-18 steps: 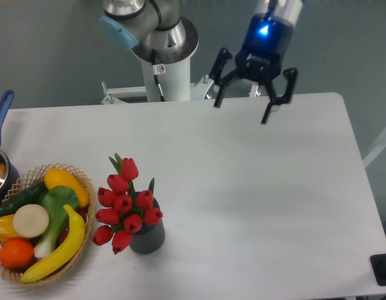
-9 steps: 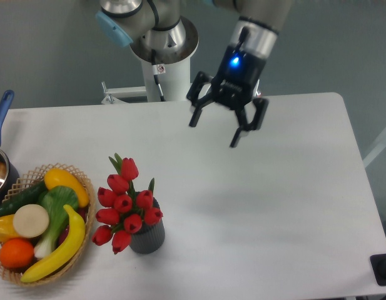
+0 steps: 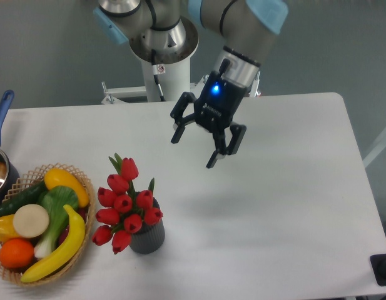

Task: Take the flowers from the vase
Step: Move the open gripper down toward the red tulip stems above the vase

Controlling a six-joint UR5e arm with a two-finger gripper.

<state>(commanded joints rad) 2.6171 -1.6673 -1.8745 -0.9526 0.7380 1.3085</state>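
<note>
1. At the left of the worktop [image 3: 293, 206] you see a woven basket [image 3: 86, 187] with fruit and vegetables; it has no part in the task.
2. Just right of it, the flowers [image 3: 125, 206] stand in the vase [image 3: 149, 237], near the front edge. Nothing touches them, so I judge that the pick is not yet begun: the approach, the grasp and the lift are all left.
3. Further right and toward the back, the gripper [image 3: 195, 147] hangs above the worktop with its fingers spread wide and holding nothing, well apart from the flowers.
4. Compared with half a second ago, the gripper is lower and more to the left, closer to the flowers. The flowers, vase and basket are where they were.
</note>
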